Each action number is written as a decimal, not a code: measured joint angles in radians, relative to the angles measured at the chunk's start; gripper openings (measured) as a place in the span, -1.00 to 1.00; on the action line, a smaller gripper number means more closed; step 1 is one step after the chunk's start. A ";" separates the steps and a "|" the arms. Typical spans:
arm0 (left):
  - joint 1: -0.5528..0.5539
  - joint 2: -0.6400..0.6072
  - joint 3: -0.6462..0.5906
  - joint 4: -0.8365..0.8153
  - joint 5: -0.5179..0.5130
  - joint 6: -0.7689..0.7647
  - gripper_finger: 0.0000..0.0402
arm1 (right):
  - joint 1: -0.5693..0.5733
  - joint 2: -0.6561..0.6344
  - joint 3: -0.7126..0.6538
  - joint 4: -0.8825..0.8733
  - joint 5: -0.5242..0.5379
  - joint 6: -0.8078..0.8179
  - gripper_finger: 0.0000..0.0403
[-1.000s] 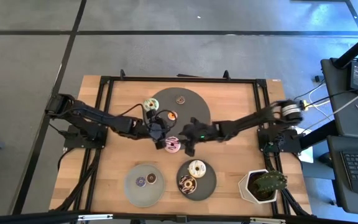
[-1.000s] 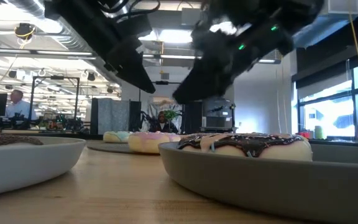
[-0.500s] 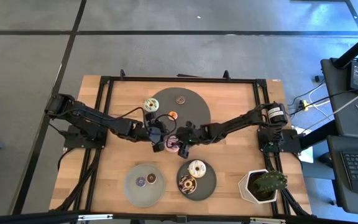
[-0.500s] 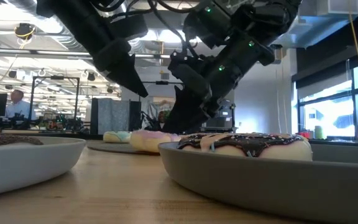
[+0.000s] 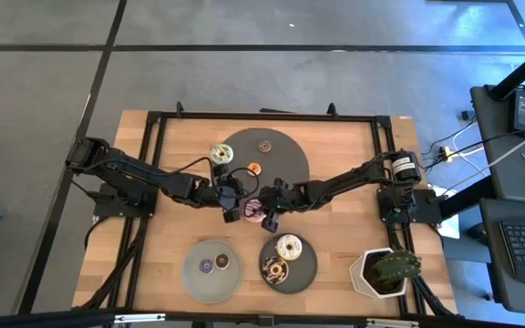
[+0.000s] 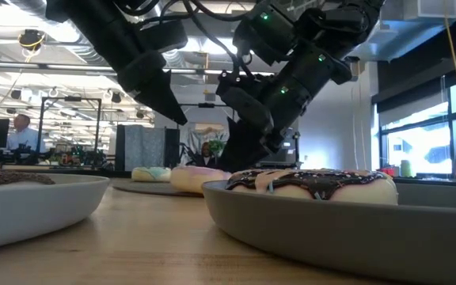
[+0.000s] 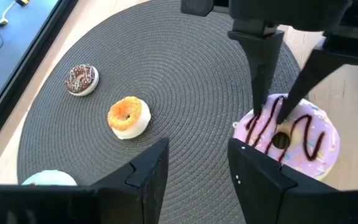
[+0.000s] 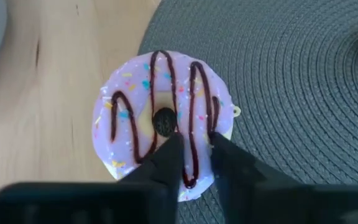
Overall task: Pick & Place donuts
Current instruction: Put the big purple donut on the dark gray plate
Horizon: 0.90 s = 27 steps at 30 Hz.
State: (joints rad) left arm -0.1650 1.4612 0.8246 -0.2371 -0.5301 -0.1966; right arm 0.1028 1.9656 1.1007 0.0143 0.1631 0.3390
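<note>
At the edge of the round woven mat (image 7: 166, 93), half on the tabletop (image 8: 48, 81), lay the pink donut (image 8: 163, 118). My right gripper (image 8: 191, 155) pinched its rim, one finger reaching toward the hole. My left gripper (image 7: 191, 168) hovered beside it, jaws spread, near the orange donut (image 7: 128, 116).

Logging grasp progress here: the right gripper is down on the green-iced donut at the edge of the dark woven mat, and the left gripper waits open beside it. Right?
Not quite. The donut under the right gripper is pink-iced with chocolate drizzle, not green, as the right wrist view shows. It does lie at the edge of the dark woven mat, and the left gripper waits open beside it.
</note>
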 joint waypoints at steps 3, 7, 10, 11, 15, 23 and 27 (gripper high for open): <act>0.000 0.000 0.000 0.000 0.000 0.000 -0.20 | 0.000 0.000 0.000 -0.001 0.000 -0.001 -0.81; 0.000 0.000 0.000 0.000 0.000 0.000 -0.22 | 0.000 0.000 0.000 0.000 0.001 -0.007 -0.95; 0.000 0.000 0.000 0.000 0.000 0.000 -0.23 | 0.000 -0.012 -0.001 -0.005 0.001 -0.008 -0.92; 0.000 0.000 0.000 0.000 0.000 0.000 -0.23 | 0.000 -0.024 -0.002 -0.009 0.001 -0.015 -0.92; 0.000 0.000 0.000 0.000 0.000 0.000 -0.23 | 0.014 -0.120 -0.002 -0.050 0.005 -0.039 -0.96; -0.002 0.000 0.000 0.000 0.010 -0.002 -0.24 | 0.194 -0.308 -0.002 -0.308 -0.039 -0.024 -0.96; -0.002 0.000 0.000 0.002 0.006 -0.002 -0.24 | 0.336 -0.328 -0.002 -0.359 -0.042 0.030 -0.97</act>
State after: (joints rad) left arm -0.1669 1.4616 0.8246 -0.2348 -0.5245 -0.1986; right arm 0.4386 1.6379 1.0992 -0.3444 0.1206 0.3688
